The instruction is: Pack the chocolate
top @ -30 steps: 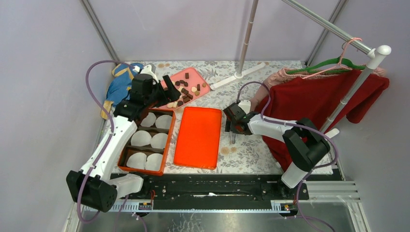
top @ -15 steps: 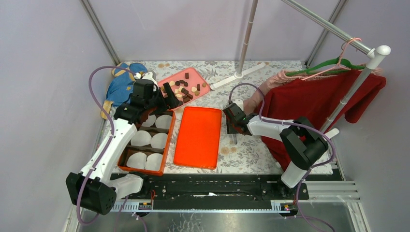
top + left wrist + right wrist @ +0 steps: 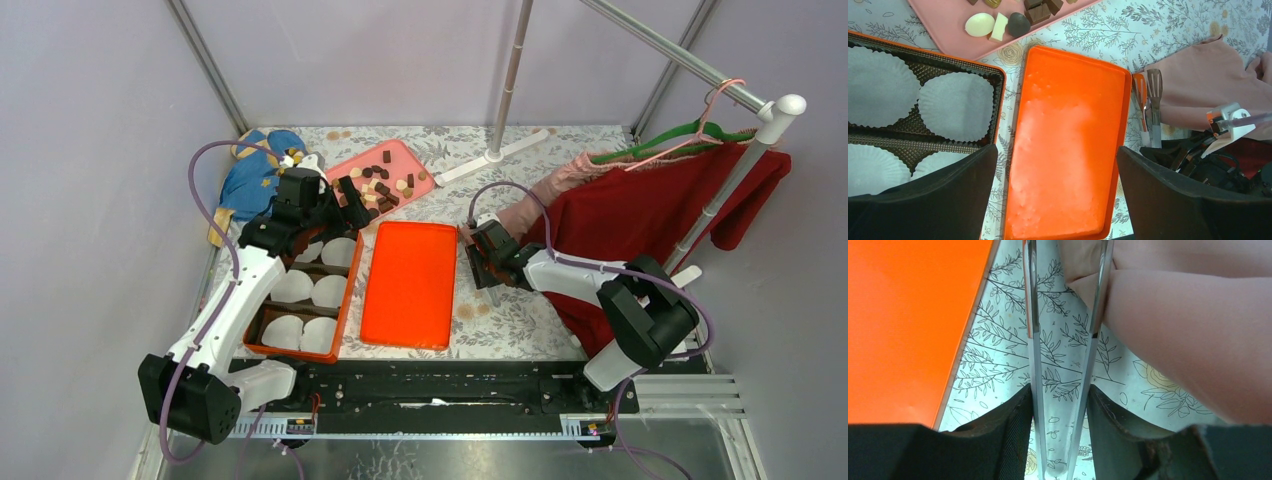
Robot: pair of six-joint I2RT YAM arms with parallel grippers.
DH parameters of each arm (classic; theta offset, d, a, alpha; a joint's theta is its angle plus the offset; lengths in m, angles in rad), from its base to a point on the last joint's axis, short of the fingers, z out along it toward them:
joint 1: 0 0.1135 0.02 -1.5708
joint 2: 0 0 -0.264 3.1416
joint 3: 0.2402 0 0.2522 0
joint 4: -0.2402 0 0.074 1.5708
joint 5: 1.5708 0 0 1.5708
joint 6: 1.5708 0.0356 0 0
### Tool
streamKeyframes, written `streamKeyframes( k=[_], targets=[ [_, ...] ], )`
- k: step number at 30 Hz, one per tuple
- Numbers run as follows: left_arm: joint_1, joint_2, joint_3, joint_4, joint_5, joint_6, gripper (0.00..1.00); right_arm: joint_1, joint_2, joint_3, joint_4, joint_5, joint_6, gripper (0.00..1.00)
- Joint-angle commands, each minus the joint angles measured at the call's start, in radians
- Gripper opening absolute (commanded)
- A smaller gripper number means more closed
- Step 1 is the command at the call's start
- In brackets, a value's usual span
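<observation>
Cloth first: pink garment (image 3: 1188,340) lies right against one tine of the tongs (image 3: 1154,87), at 3 o'clock of the orange lid (image 3: 405,285). R gripper (image 3: 1060,395) is clamped on the tong arms. If it swings off w/o lifting, that tine could prob. catch the fold and drag it, or twist the tongs in the grip. Lid sits between tongs and box (image 3: 347,305) w/ white liners (image 3: 955,105), so a low pass could clip its rim and shove it. Pink tray (image 3: 943,20) is at 11 o'clock of the lid, close to L gripper (image 3: 1055,152), fingers wide apart, nothing in them. Both arms converging there risk a bump. Chocolate (image 3: 383,185) sits on that tray, none seen in the liners. Pieces are tiny, and rounded ones may squirt out of the tong tips.
</observation>
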Motion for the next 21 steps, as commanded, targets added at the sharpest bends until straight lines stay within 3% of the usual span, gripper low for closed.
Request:
streamKeyframes(
  k=[1,14,21],
  targets=[
    [0.009,-0.014,-0.005,0.013,-0.013,0.013,0.96,0.000,-0.066,0.071,0.042,0.037,0.011,0.47],
    [0.010,-0.028,-0.016,0.001,-0.029,0.019,0.97,-0.004,-0.049,0.201,0.001,0.142,0.014,0.44],
    [0.010,-0.041,-0.028,0.002,-0.026,0.022,0.97,-0.008,-0.012,0.155,0.014,0.116,0.024,0.46]
  ],
)
